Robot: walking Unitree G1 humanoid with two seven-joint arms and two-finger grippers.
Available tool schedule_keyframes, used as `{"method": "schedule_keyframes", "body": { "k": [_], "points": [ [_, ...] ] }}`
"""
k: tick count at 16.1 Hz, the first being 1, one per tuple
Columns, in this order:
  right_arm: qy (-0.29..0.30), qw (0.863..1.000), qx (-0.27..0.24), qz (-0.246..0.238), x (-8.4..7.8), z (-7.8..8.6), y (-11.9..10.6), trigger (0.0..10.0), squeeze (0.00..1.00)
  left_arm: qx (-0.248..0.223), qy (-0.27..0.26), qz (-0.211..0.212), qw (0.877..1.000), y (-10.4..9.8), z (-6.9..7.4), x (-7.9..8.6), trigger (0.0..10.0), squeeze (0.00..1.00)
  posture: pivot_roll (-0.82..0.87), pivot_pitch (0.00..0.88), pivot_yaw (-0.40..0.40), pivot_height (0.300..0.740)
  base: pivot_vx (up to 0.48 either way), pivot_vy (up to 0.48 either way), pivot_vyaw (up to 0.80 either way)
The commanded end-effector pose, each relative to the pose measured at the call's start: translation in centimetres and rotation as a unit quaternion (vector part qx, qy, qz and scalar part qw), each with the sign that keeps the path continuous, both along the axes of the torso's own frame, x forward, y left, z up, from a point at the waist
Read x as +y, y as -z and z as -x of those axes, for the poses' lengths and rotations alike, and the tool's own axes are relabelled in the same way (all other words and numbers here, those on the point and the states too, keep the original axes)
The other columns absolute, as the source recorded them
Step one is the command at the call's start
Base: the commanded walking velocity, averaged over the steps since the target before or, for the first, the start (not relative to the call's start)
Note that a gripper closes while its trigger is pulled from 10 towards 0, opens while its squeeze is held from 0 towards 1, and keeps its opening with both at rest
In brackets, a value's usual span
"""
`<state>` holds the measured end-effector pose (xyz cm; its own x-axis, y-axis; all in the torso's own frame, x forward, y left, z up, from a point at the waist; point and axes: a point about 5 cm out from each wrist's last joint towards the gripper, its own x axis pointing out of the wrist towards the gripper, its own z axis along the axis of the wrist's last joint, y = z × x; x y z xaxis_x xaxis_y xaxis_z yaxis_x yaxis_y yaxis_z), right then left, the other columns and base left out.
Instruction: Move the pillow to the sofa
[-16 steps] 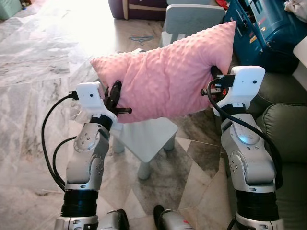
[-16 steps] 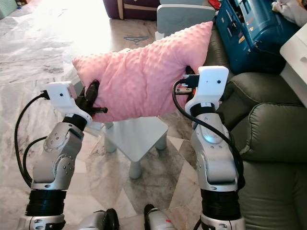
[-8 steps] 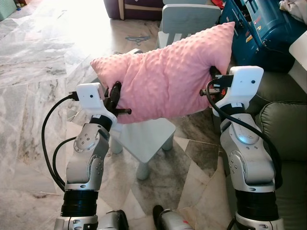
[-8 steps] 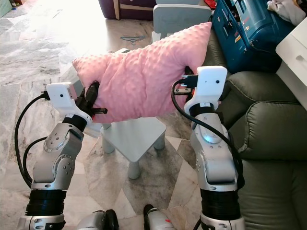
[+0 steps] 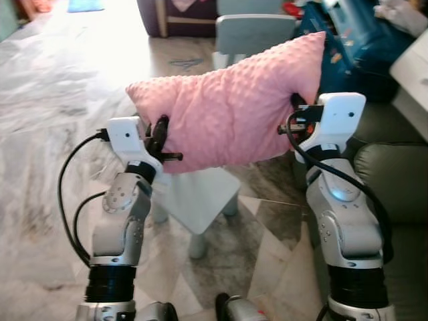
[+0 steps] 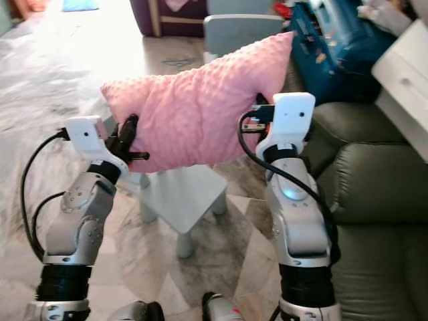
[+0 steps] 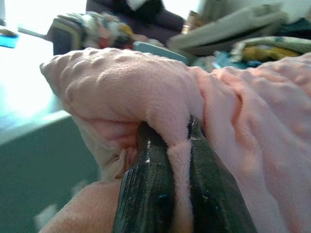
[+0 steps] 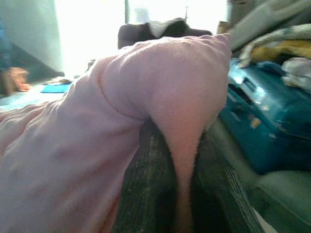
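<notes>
A pink dimpled pillow (image 5: 227, 107) hangs in the air between my two arms, tilted with its right corner higher. My left gripper (image 5: 162, 137) is shut on the pillow's lower left edge; in the left wrist view its black fingers (image 7: 146, 189) pinch a fold of pink fabric (image 7: 179, 160). At the right edge, my right gripper (image 5: 296, 115) is shut on the pillow, and its fingers (image 8: 150, 189) squeeze the fabric (image 8: 180, 126) in the right wrist view. A dark green sofa (image 6: 381, 200) lies to my right.
A small pale stool (image 5: 200, 197) stands on the marble floor (image 5: 47, 154) under the pillow. A pale chair (image 5: 257, 30) and a blue suitcase (image 6: 328, 53) are beyond it. A white cabinet (image 6: 401, 80) edges the far right. A dark sofa base (image 5: 180, 13) sits at the back.
The whole picture has shifted and blurred slightly, so the camera moved. Both grippers still hold the pillow in the same pose.
</notes>
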<state>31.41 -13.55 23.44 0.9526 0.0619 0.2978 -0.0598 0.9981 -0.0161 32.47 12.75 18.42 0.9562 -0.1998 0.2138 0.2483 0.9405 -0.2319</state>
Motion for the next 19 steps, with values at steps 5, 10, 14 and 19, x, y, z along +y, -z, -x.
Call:
{"method": "schedule_keyframes", "body": {
  "k": [5, 10, 14, 19],
  "points": [
    [-0.004, 1.000, -0.010, 0.001, 0.13, 0.27, -0.52, 10.0, 0.00, -0.004, 0.010, 0.000, 1.000, -0.14, 0.14, -0.32, 10.0, 0.00, -0.12, 0.186, -0.064, 0.740, 0.000, 0.000, -0.80],
    [-0.004, 1.000, -0.009, 0.002, 0.13, 0.27, -0.47, 10.0, 0.00, -0.003, 0.010, -0.001, 1.000, -0.09, 0.11, -0.34, 10.0, 0.00, -0.12, 0.189, -0.064, 0.740, 0.000, 0.000, -0.80],
    [-0.003, 1.000, -0.008, 0.003, 0.15, 0.25, -0.46, 10.0, 0.00, 0.002, 0.010, -0.002, 1.000, 0.04, 0.03, -0.36, 10.0, 0.00, -0.12, 0.188, -0.063, 0.740, 0.000, 0.000, -0.80],
    [-0.002, 1.000, -0.004, 0.003, 0.15, 0.29, -0.34, 10.0, 0.00, 0.003, 0.012, -0.004, 1.000, 0.07, 0.03, -0.36, 10.0, 0.00, -0.12, 0.190, -0.060, 0.740, 0.000, 0.000, -0.80]
  ]
}}
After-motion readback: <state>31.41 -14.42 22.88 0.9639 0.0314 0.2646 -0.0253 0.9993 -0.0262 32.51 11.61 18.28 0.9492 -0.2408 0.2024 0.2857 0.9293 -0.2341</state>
